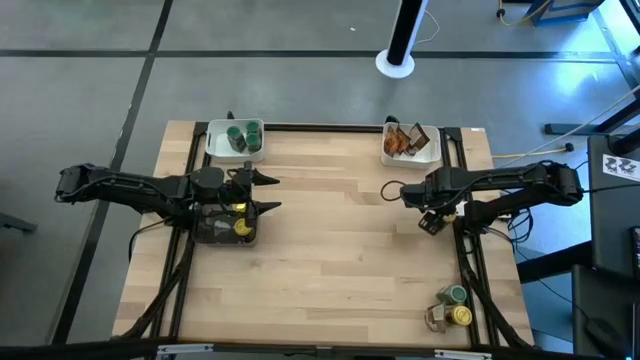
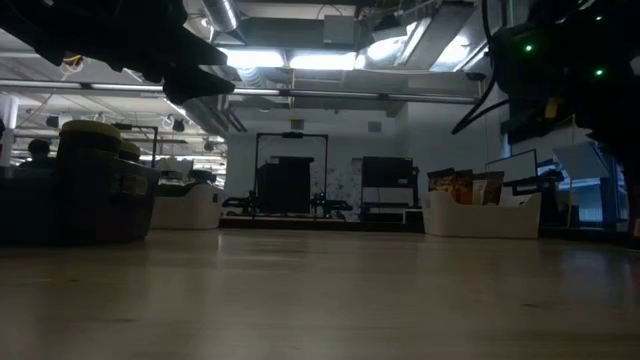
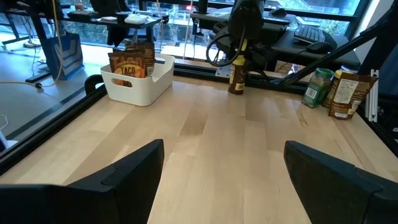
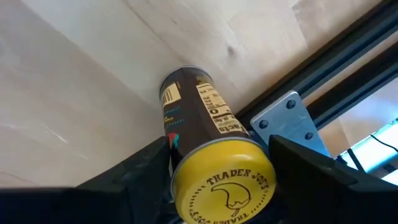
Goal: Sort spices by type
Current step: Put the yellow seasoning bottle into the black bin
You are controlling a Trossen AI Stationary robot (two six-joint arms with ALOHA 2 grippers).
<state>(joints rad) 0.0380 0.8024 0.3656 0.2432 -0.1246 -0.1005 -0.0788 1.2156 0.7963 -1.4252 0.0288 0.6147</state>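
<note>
Spanning the whole scene, the wooden table (image 1: pixel 330 240) carries both dark arms, one along each side.

Left arm: reaches in from the left edge. The left gripper (image 1: pixel 268 193) hangs over the dark tray (image 1: pixel 210 231) at mid-left, its two fingers (image 3: pixel 124 180) spread wide with nothing between them, only bare tabletop ahead of them in the wrist view. A yellow-lidded jar (image 1: pixel 241 226) stands in the dark tray; in the low view that tray and its jars loom at far left.

Right arm: comes in from the right edge. The right gripper (image 1: pixel 432 222) sits at the right side of the table, close to the black frame rail (image 4: pixel 329 81). Its fingers sit partly apart, clamped on either side of a brown jar with a yellow Trader Joe's lid (image 4: pixel 221 186); the jar is tilted, its base toward the wood.

Trays: a white tray (image 1: pixel 215 150) at far left holds green-lidded jars (image 1: pixel 243 136). Another white tray (image 1: pixel 432 156) at far right holds brown-orange packets (image 1: pixel 400 141), standing upright.

Loose spices, near right corner: a green-lidded jar (image 1: pixel 457 295), a yellow-lidded one (image 1: pixel 461 316) just beside it, and a packet (image 1: pixel 437 318) touching them.
</note>
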